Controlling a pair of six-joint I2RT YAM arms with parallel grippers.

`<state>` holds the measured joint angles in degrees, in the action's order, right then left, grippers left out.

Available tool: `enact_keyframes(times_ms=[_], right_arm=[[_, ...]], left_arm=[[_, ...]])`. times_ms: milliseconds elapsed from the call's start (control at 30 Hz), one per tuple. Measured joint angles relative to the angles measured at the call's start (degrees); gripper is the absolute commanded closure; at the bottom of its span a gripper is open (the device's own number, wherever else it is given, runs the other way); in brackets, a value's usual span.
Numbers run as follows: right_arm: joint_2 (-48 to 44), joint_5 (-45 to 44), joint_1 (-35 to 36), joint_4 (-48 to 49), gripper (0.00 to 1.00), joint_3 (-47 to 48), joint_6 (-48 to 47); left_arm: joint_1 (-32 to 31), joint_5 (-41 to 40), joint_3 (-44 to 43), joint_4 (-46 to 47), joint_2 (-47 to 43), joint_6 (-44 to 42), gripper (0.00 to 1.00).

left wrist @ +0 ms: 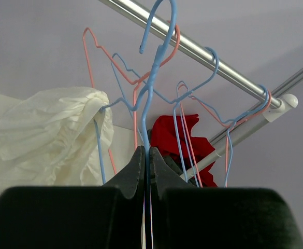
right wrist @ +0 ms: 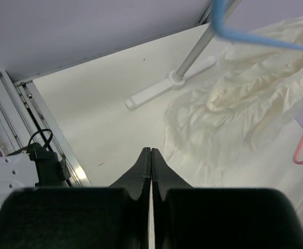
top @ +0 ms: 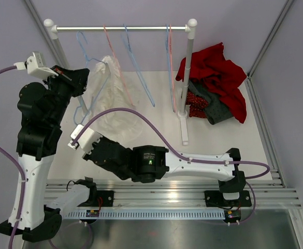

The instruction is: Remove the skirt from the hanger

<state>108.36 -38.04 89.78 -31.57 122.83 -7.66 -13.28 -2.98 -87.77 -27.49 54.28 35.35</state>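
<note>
Left claw point(left wrist: 147, 155) pinches the blue wire hanger point(left wrist: 152, 88) carrying a crinkly white skirt point(left wrist: 53, 129); right claw point(right wrist: 150, 155) closed, empty.

The skirt point(top: 115, 111) is cream-white, the hanger point(left wrist: 151, 104) blue, the heaped clothes point(top: 213, 65) red.

The white table point(top: 234, 142) carries a rack post point(top: 184, 124), with a white skirt point(top: 117, 116) hanging left of it, and red and grey clothes point(top: 218, 78) heaped right of it.
</note>
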Motion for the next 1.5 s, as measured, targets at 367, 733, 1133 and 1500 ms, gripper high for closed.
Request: enact_keyframes(times_ms=[367, 733, 1133, 1500], right_arm=[[-2.71, -3.98, 0.11, 1.51, 0.01, -6.43, 0.35], [-12.13, -0.04, -8.39, 4.96, 0.01, -20.59, 6.47], [12.46, 13.88, -17.46, 6.38, 0.01, -10.91, 12.26], [21.90, 21.03, -27.63, 8.11, 0.00, -4.79, 14.14]], left_arm=[[-0.04, 6.25, -20.33, -16.83, 3.69, -4.83, 1.00], [-0.04, 3.21, -20.48, -37.44, -4.04, -6.73, 1.00], [-0.04, 0.94, -18.88, -39.32, -6.10, -7.61, 1.00], [-0.04, -1.99, -16.65, -37.40, -9.62, -8.48, 1.00]])
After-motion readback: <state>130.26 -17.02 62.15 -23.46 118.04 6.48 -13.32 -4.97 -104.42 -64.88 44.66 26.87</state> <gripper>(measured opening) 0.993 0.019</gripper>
